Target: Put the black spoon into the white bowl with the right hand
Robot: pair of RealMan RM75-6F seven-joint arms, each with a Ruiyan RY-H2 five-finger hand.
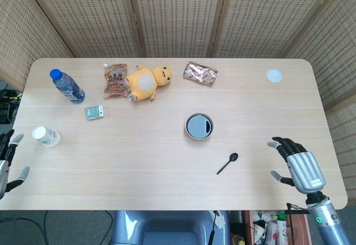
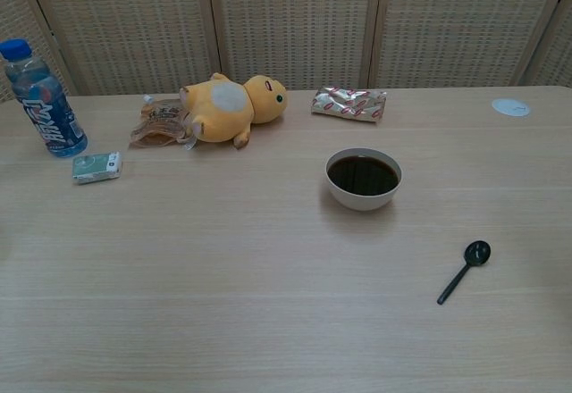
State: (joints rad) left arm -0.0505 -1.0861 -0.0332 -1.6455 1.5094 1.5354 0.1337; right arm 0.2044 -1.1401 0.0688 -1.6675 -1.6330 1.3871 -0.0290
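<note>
One spoon (image 1: 227, 163) lies flat on the table (image 1: 167, 167), near the front edge and right of centre. Its long axis runs diagonally: the round scoop points back and to the right, the thin handle forward and to the left. In the chest view the spoon (image 2: 464, 271) shows the same slant, scoop toward the far right.

The bowl (image 1: 199, 126) stands behind and left of the spoon, near but apart from it, with bare tabletop between them; in the chest view the bowl (image 2: 363, 179) is white outside and dark inside. The right hand (image 1: 295, 165) hovers over the table's right front part, well apart from the spoon, fingers spread and holding nothing, with nothing lying between the two. The left hand (image 1: 6, 161) sits off the table's left front edge, fingers apart and empty.

Further back lie a plush toy (image 1: 147, 81), a brown packet (image 1: 115, 79), a foil packet (image 1: 200, 73), a bottle (image 1: 67, 86), a small green pack (image 1: 94, 112), a cup (image 1: 45, 136) and a white disc (image 1: 274, 76).

The spoon is all black, slim and glossy at the scoop.
</note>
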